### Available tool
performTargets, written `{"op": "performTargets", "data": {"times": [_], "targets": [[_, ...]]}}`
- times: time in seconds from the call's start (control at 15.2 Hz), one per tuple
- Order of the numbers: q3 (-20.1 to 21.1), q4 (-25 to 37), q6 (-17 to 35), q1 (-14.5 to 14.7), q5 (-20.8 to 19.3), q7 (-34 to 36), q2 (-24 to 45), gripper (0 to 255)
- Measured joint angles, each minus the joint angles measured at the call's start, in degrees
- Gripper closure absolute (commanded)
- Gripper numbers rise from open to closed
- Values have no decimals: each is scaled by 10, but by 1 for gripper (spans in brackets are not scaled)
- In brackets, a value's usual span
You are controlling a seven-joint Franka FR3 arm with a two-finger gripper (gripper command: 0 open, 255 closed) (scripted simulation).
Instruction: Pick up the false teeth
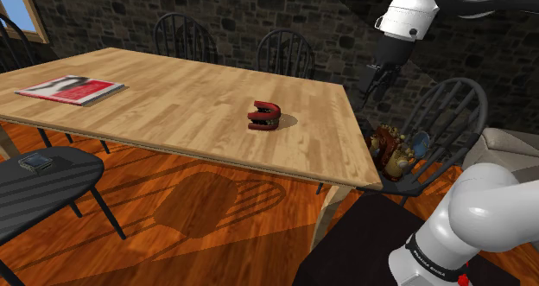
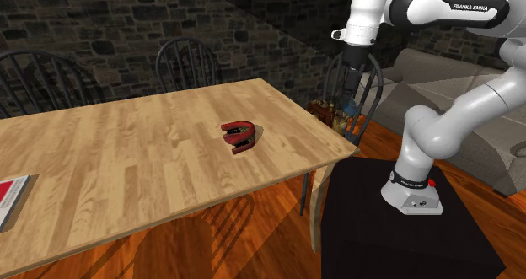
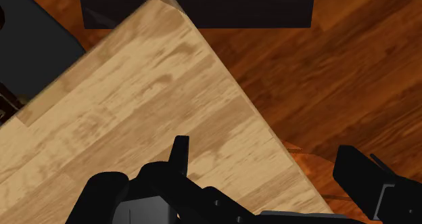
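Over the wooden table [image 1: 173, 94], at its short edge nearest the stand [image 2: 379, 244], the arm [image 2: 438, 117] is hanging its black gripper [image 1: 370, 90], fingers [image 3: 358, 175] standing wide apart and clasping nothing. The red false teeth [image 1: 264, 116] are lying apart from it, toward that end, midway between the long edges.

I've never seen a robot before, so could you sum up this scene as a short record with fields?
gripper: open, empty, above a corner of the table
teeth: red, on the table, well apart from the gripper
magazine: on the table, at the shoulder view's left
chairs: dark, around the table
task state: teeth not yet picked up
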Motion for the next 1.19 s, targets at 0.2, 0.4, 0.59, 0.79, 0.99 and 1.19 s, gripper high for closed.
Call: {"op": "performTargets", "data": {"times": [0.2, 0.4, 0.59, 0.79, 0.99, 1.19], "targets": [[-1, 1, 19, -2, -1, -1, 21, 0], [-5, 16, 56, -7, -4, -5, 75, 0], [-5, 38, 98, -11, -5, -5, 140, 0], [-8, 61, 136, -15, -7, -7, 201, 0], [-10, 93, 165, -19, -8, -8, 264, 0], [-14, 137, 189, -23, -10, -12, 334, 0]]}}
